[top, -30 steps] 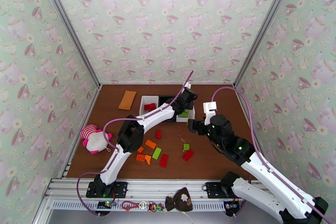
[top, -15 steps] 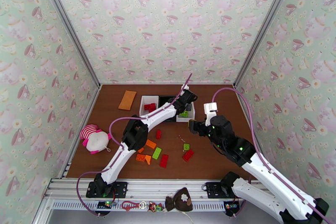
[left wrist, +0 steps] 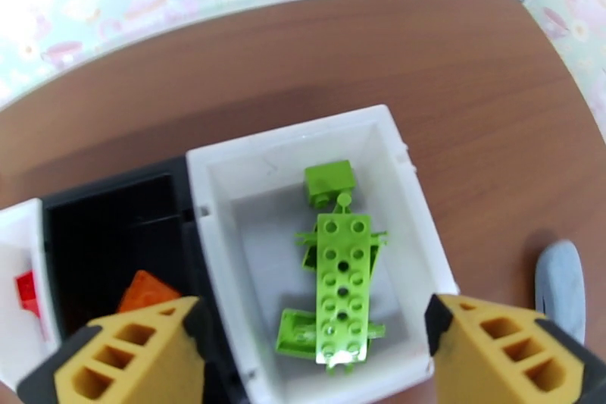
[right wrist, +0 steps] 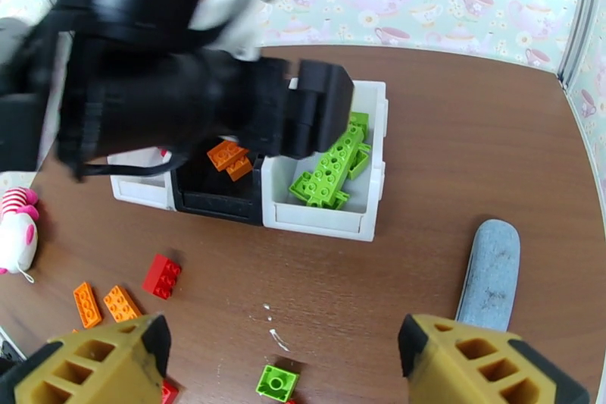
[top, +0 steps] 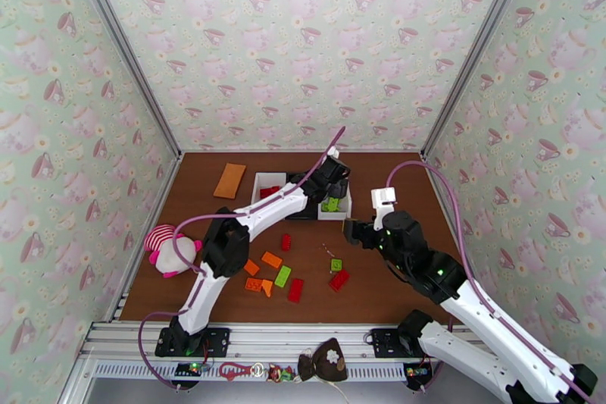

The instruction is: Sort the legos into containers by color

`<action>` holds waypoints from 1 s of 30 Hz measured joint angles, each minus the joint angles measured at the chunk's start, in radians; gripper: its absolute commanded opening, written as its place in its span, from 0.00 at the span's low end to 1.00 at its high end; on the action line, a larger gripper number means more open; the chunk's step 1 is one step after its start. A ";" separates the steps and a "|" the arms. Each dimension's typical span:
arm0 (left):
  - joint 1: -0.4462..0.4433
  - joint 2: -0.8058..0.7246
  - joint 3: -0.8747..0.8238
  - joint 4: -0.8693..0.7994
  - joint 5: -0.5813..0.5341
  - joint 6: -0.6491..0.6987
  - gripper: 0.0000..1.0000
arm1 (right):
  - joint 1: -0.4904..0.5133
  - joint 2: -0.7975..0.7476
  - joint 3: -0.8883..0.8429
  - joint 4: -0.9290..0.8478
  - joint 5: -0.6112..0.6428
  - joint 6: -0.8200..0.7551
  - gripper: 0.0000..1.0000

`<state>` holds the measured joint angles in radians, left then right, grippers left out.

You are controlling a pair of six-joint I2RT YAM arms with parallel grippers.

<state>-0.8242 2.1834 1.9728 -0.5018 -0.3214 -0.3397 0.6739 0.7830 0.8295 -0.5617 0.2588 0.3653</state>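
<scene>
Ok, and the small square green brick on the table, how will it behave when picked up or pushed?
The small green brick looks like hard moulded plastic, so it is probably stiff and light. It lies flat, studs up, so a push should slide it, not roll it. Its glossy sides might slip.

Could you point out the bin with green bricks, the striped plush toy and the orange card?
bin with green bricks (left wrist: 265,170): left wrist view, far inner wall.
striped plush toy (top: 170,255): top external view, white body.
orange card (top: 229,180): top external view, its middle.
</scene>
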 measured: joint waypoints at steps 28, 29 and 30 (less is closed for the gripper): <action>0.047 -0.958 -1.112 0.236 0.429 0.364 1.00 | 0.212 0.364 -0.093 -0.106 0.077 0.514 0.86; 0.049 -0.980 -1.131 0.234 0.466 0.397 1.00 | 0.220 0.391 -0.087 -0.111 0.074 0.519 0.86; 0.049 -1.002 -1.142 0.229 0.496 0.425 1.00 | 0.226 0.414 -0.082 -0.114 0.071 0.523 0.86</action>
<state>-0.7753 1.1812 0.8310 -0.2729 0.1741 0.0853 0.8997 1.1969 0.7475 -0.6758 0.3294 0.8883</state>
